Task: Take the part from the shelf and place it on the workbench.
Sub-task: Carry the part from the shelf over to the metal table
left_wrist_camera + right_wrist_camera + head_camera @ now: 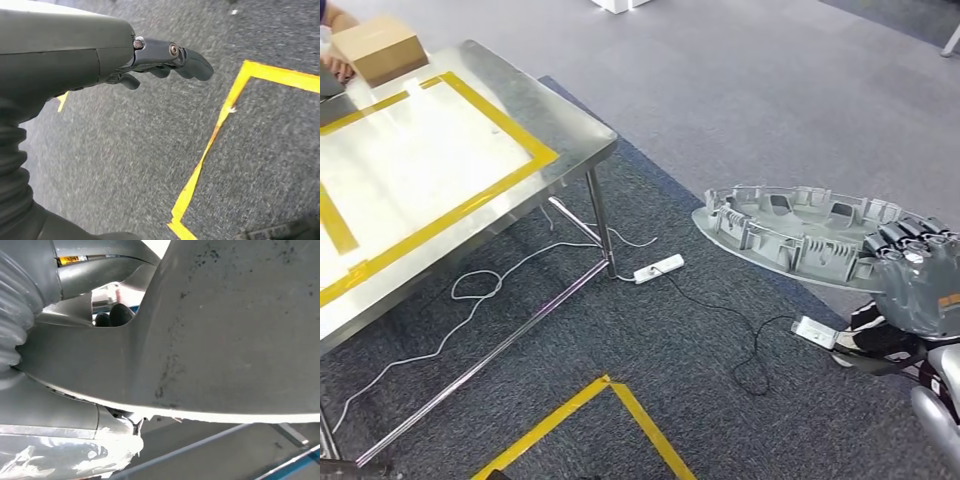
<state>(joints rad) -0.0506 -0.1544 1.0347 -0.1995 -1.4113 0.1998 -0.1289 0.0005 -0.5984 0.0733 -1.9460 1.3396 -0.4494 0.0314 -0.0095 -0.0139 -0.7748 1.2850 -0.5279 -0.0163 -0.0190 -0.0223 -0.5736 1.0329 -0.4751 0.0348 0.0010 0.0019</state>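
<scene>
- Head view: the right hand (pixel 916 270), at the right edge of the frame, holds the grey ribbed part (pixel 788 232) by one end, its dark fingers (pixel 905 235) curled over the rim; the part juts toward the frame's centre, in the air over the carpet. The steel worktop (pixel 576 135) with its yellow tape outline (pixel 509 125) fills the upper left, well apart from the part. A cardboard box (pixel 376 48) and a person's hand (pixel 335 65) sit at its far corner.
- My judgement: carry the part level and lower it flat inside the tape outline, clear of the box.
- Left wrist view: the left hand (pixel 166 57) holds nothing, fingers slightly curled, above carpet marked with yellow floor tape (pixel 211 140).
- Right wrist view: here the part's smooth, speckled underside (pixel 234 325) appears, with fingertips (pixel 119 314) wrapped at its edge, a face the head view hides.
</scene>
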